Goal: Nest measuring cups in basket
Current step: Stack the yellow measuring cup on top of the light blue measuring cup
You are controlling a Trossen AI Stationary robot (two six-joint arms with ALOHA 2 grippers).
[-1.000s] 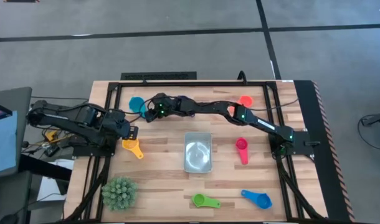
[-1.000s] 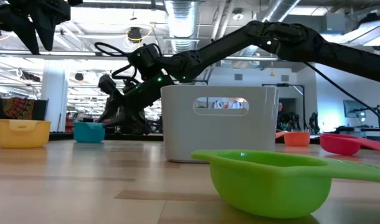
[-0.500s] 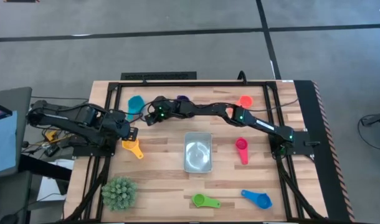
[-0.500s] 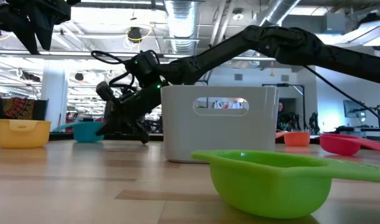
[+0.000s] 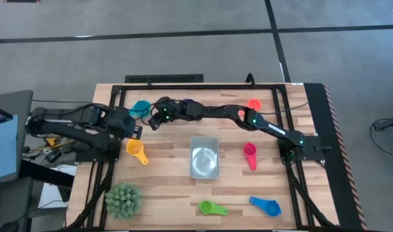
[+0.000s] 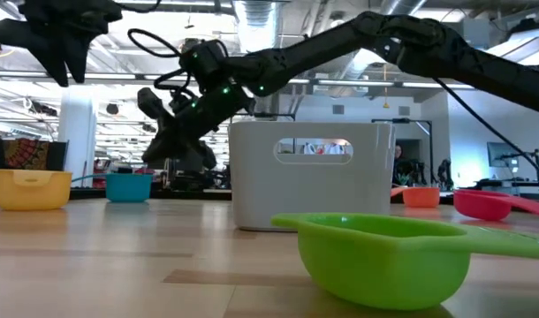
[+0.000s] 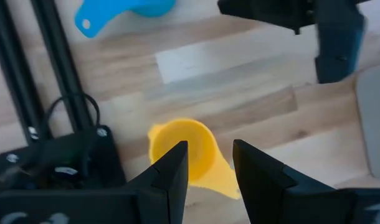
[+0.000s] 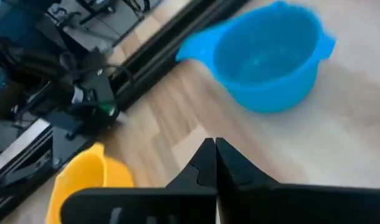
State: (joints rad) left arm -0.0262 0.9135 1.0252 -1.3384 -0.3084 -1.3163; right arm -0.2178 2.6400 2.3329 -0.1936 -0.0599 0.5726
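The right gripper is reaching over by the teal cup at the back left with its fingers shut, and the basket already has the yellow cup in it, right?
Not quite. The basket holds no cup: the high view shows the yellow cup lying on the table to its left, under the left gripper. The rest stands: the right gripper is shut beside the teal cup.
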